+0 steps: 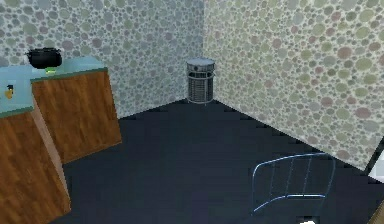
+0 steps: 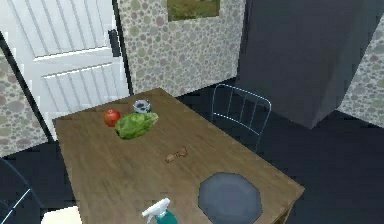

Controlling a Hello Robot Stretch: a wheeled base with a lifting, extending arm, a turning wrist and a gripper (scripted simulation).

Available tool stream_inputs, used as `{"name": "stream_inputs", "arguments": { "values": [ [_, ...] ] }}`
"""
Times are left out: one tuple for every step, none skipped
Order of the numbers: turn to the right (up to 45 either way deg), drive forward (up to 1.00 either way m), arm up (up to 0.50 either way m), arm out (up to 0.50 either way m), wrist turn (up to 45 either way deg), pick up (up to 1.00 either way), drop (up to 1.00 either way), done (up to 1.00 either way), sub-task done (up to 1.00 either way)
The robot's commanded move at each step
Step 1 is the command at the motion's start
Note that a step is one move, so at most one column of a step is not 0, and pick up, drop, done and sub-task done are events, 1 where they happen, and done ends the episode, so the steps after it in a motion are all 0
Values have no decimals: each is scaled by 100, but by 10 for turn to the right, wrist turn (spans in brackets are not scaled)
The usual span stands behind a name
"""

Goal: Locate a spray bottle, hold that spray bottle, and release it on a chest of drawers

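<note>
The gripper's state cannot be told from these pictures. In the arm side view the spray bottle (image 2: 159,212), teal with a white head, stands on the wooden table (image 2: 120,170) at its near edge, just beside a dark grey octagonal mat (image 2: 230,197). At the table's far end lie a tomato (image 2: 111,117), a leafy green thing (image 2: 137,125) and a small bowl (image 2: 143,105); a metal chair (image 2: 243,110) stands beside the table. The forward view adds wooden counters (image 1: 70,110), a dark pot (image 1: 43,58) and a slatted bin (image 1: 201,82).
</note>
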Motion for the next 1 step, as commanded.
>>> {"name": "stream_inputs", "arguments": {
  "values": [
    [0, 0, 10, 0, 0, 0, 0, 0, 0]
  ]
}}
